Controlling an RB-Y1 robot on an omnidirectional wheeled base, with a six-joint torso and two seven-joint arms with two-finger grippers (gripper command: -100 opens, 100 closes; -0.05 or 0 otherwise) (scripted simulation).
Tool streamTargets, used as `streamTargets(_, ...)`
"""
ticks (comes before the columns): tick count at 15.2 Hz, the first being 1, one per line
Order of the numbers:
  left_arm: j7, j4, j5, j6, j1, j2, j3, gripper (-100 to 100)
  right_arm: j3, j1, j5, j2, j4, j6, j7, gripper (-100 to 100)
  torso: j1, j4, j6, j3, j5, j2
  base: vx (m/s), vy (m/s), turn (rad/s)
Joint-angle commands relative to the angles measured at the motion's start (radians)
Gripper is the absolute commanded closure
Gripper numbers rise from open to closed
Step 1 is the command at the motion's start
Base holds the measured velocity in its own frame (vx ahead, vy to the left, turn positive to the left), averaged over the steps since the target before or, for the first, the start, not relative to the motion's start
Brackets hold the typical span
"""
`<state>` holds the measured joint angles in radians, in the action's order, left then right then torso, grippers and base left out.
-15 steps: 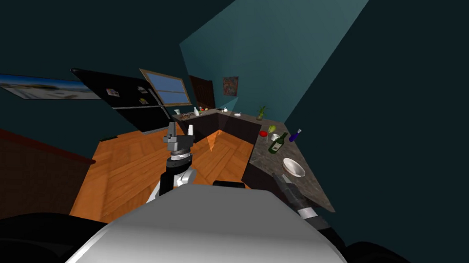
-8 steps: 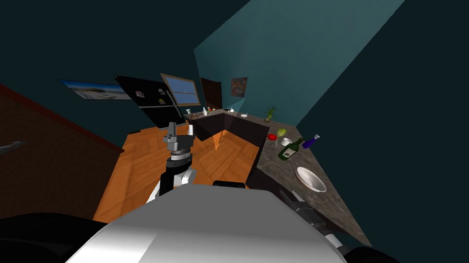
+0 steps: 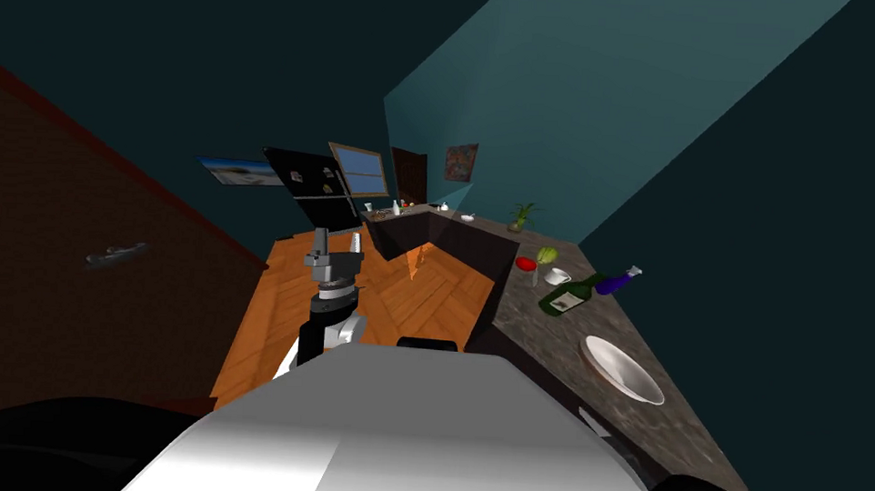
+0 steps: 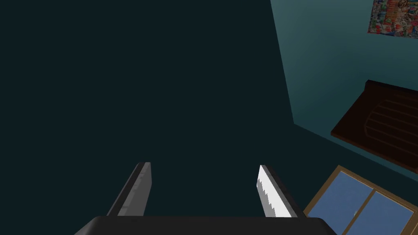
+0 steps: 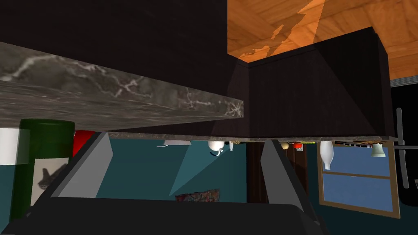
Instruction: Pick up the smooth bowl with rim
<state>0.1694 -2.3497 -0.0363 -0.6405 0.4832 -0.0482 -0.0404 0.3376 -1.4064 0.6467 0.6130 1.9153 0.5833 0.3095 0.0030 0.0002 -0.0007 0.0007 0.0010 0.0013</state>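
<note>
Lining up for grasp, judged: white rimmed bowl [image 3: 624, 370] sat upright on marbled counter [image 3: 551, 338], robot's right, apart from green wine bottle [image 3: 570, 296]. Right claw [image 5: 185, 138] hung level with counter edge, fingers apart, likely to admit rim. Left claw [image 3: 338, 239] was raised clear, fingers apart too.

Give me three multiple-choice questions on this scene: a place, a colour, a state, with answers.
1. The white bowl sits: A) on the floor B) on the counter C) on a chair.
2. The bottle nearest the bowl is: A) green B) orange C) white.
3. The left end effector is: A) shut on the bowl B) shut on the bottle C) open, empty.
Answers: B, it rests on the counter's top; A, it is dark green; C, its fingers stand apart with nothing between.
</note>
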Motion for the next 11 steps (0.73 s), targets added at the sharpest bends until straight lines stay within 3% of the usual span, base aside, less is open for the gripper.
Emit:
streamTargets(1, 0.0, 0.0, 0.0, 0.0, 0.0, 0.0, 0.0, 0, 0.015, -0.04, 0.022, 0.012, -0.034, 0.018, 0.014, -100, 0.0, 0.0, 0.0, 0.0, 0.0, 0.0, 0.014, 0.041, 0.246)
streamTargets(4, 0.0, 0.0, 0.0, 0.0, 0.0, 0.0, 0.0, 0, 0.049, -0.116, 0.086, 0.052, -0.102, 0.029, 0.032, -100, 0.0, 0.0, 0.0, 0.0, 0.0, 0.0, 0.02, 0.039, 0.266)
streamTargets(6, 0.0, 0.0, 0.0, 0.0, 0.0, 0.0, 0.0, 0, 0.049, -0.122, 0.086, 0.052, -0.103, 0.029, 0.032, -100, -0.001, 0.0, 0.0, 0.0, 0.0, 0.0, 0.019, 0.022, 0.136)
streamTargets(7, 0.0, 0.0, 0.0, 0.0, 0.0, 0.0, 0.0, 0, 0.066, -0.158, 0.117, 0.071, -0.132, 0.032, 0.041, -100, -0.001, 0.0, 0.001, 0.0, 0.0, 0.0, 0.016, 0.017, 0.181)
streamTargets(8, 0.0, 0.0, 0.0, 0.0, 0.0, 0.0, 0.0, 0, 0.066, -0.158, 0.117, 0.071, -0.137, 0.032, 0.041, -100, -0.001, 0.0, 0.0, 0.0, 0.0, 0.0, 0.014, 0.013, 0.225)
streamTargets(11, 0.0, 0.0, 0.0, 0.0, 0.0, 0.0, 0.0, 0, 0.099, -0.22, 0.174, 0.106, -0.203, 0.035, 0.058, -100, -0.003, 0.0, 0.0, 0.0, -0.001, 0.0, 0.017, 0.01, 0.283)
